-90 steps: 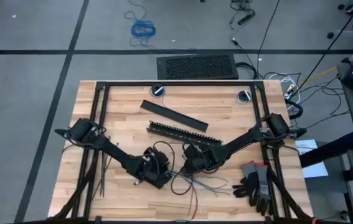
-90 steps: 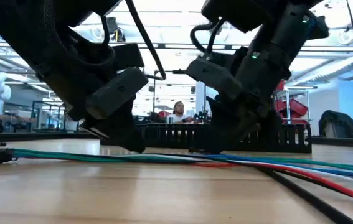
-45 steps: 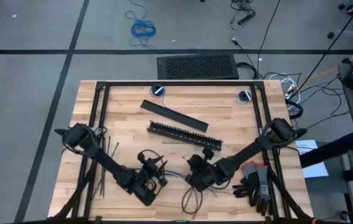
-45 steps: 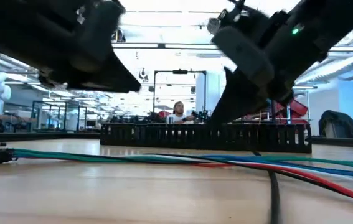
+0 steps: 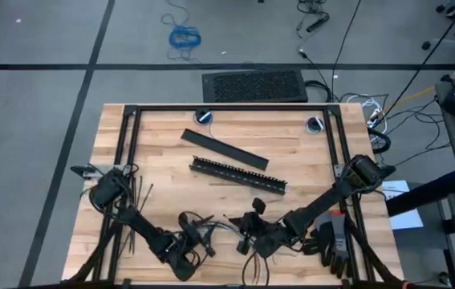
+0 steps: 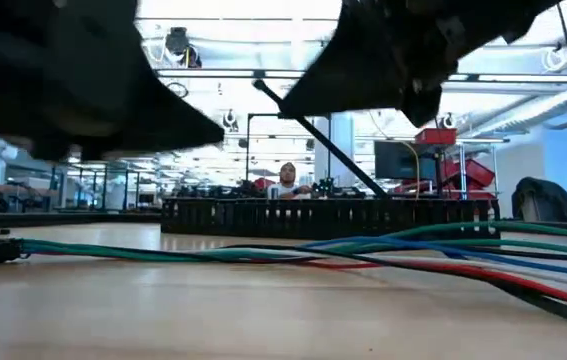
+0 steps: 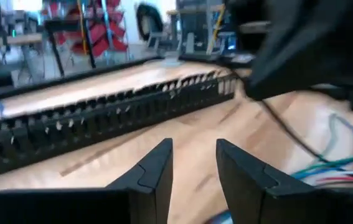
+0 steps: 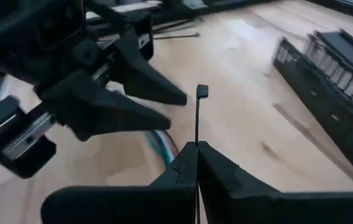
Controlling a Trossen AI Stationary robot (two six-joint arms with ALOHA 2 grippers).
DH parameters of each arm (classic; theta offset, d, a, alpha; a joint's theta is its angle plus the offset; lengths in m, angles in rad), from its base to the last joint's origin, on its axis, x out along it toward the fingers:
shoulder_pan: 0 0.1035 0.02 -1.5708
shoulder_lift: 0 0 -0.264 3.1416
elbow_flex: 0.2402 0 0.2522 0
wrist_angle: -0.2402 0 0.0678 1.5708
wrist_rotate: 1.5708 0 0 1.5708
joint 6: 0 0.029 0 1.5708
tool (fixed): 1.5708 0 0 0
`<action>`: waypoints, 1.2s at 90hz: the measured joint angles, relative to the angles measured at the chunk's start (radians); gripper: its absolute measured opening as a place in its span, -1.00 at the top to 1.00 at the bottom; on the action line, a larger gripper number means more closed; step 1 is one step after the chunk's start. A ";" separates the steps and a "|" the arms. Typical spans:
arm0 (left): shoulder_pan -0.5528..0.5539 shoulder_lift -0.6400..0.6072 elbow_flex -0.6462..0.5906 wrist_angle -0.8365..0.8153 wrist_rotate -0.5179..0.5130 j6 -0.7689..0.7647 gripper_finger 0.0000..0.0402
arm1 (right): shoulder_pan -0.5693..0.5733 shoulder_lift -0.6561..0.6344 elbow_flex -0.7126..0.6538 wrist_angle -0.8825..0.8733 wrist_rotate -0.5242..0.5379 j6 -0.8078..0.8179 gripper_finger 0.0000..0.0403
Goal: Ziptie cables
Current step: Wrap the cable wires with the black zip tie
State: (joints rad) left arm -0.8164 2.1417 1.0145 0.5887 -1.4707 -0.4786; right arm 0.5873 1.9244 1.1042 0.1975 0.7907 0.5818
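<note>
The cables [image 6: 263,252], thin blue, green, red and pale wires, lie along the table near its front edge [image 5: 247,261]. My right gripper [image 8: 197,148] hovers over them, shut on a ziptie [image 8: 197,118]. That thin black strip also slants across the low view [image 6: 318,140]. My left gripper [image 7: 193,167] is open with nothing between its fingers, and faces the right gripper from the table's left [image 8: 145,99]. More zipties [image 5: 135,210] lie by the left arm. My right gripper pinches the ziptie's shaft [image 8: 197,138] between its two fingertips. The strip runs on straight past the tips to its square head [image 8: 202,91], clear of the table. Its other end runs back between the fingers.
A black slotted bar [image 5: 239,174] lies across the table's middle, with a flat black bar [image 5: 223,148] beyond it. Grey and black gloves [image 5: 330,237] lie at the near right. A coiled blue cable [image 5: 184,36] lies on the floor beyond the table.
Both grippers have risen off the table and drawn back toward its near edge. The right gripper has carried the ziptie up with it, and the strip now slants clear above the cables. At the right, some green and blue wires have lifted into an arch.
</note>
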 joint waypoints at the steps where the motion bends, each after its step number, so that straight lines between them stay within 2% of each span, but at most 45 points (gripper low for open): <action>1: -0.002 0.001 0.000 0.016 -0.001 0.024 0.45 | 0.000 0.000 0.000 0.005 -0.001 -0.005 1.00; 14: -0.011 0.000 0.000 0.152 0.039 0.198 0.54 | 0.000 0.000 0.000 0.065 -0.007 -0.054 1.00; 30: 0.006 0.000 0.000 0.365 0.186 0.403 0.60 | 0.005 -0.001 0.000 0.107 -0.008 -0.100 1.00; 43: 0.038 0.000 0.000 0.542 0.236 0.562 0.61 | 0.017 -0.001 0.000 0.106 -0.008 -0.123 1.00; 50: 0.061 0.000 -0.005 0.577 0.268 0.559 0.60 | 0.024 -0.001 0.000 0.106 -0.004 -0.126 1.00; 67: 0.098 -0.002 -0.028 0.578 0.323 0.431 0.48 | 0.042 -0.001 0.000 0.081 0.063 -0.127 1.00; 83: 0.072 -0.002 -0.043 0.567 0.180 0.435 0.38 | 0.048 -0.002 0.000 0.076 0.079 -0.106 1.00; 108: 0.042 -0.008 -0.043 0.515 0.126 0.432 0.38 | 0.049 -0.002 0.002 0.051 0.096 -0.089 1.00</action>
State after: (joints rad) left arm -0.7746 2.1334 0.9714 1.1038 -1.3445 -0.0464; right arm 0.6366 1.9221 1.1061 0.2490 0.8869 0.4923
